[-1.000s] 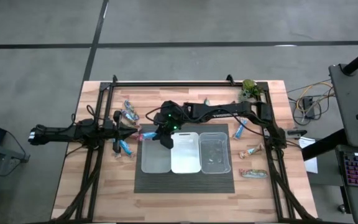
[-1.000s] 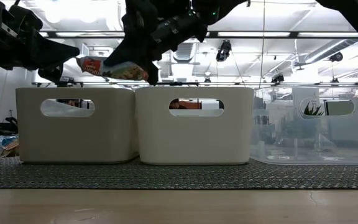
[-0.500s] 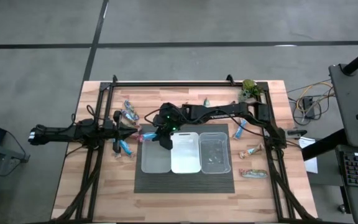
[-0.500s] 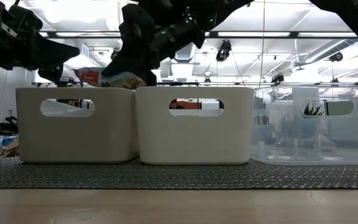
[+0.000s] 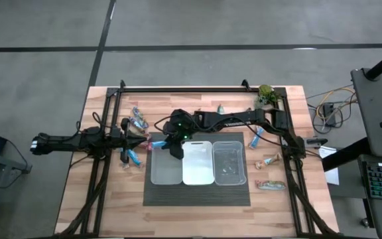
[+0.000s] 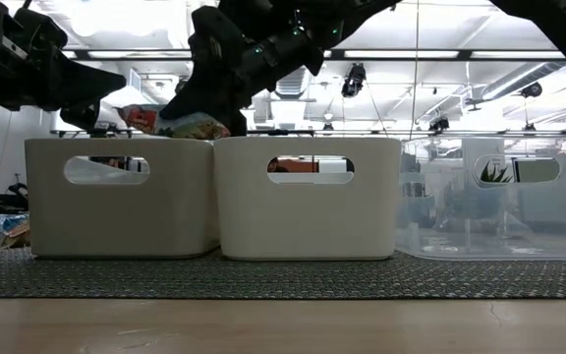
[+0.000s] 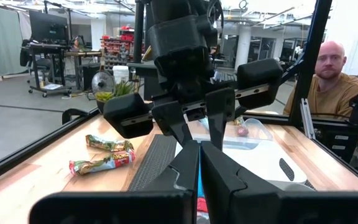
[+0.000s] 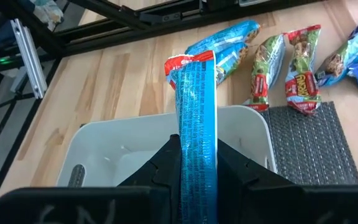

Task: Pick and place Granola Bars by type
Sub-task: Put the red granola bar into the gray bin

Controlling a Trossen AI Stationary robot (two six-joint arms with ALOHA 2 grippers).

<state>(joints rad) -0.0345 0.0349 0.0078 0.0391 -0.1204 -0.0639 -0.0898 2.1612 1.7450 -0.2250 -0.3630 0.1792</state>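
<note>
My right gripper [image 5: 173,145] reaches from the table's right to the far rim of the left bin [image 5: 166,169] and is shut on a granola bar [image 8: 196,93] with a blue wrapper and a red end. In the low view the bar [image 6: 180,123] hangs just above that bin's rim. My left gripper [image 5: 142,141] waits shut at the table's left, level, its tip close to the bar's red end. More granola bars lie on the wood left of the bins [image 8: 303,62] and right of them [image 5: 268,160]. My right gripper pinches the bar's near end [image 8: 197,134] between its two fingers [image 8: 166,162], one on each flat face. The fingers slant down from the table's right and the bar sticks out ahead along them, on edge. It is lifted clear, its red end [image 8: 188,62] past the bin's rim.
Three bins stand side by side on a dark mat [image 5: 197,194]: left, middle [image 5: 198,162], and a clear right one [image 5: 229,162]. A green plant [image 5: 266,94] sits at the far right corner. A dark frame rail [image 5: 197,88] runs along the far edge. A person [image 7: 334,81] sits beyond the table.
My right gripper has sunk a little with the bar, which now hangs lower, close over the left bin's rim. It stays shut on the bar.
</note>
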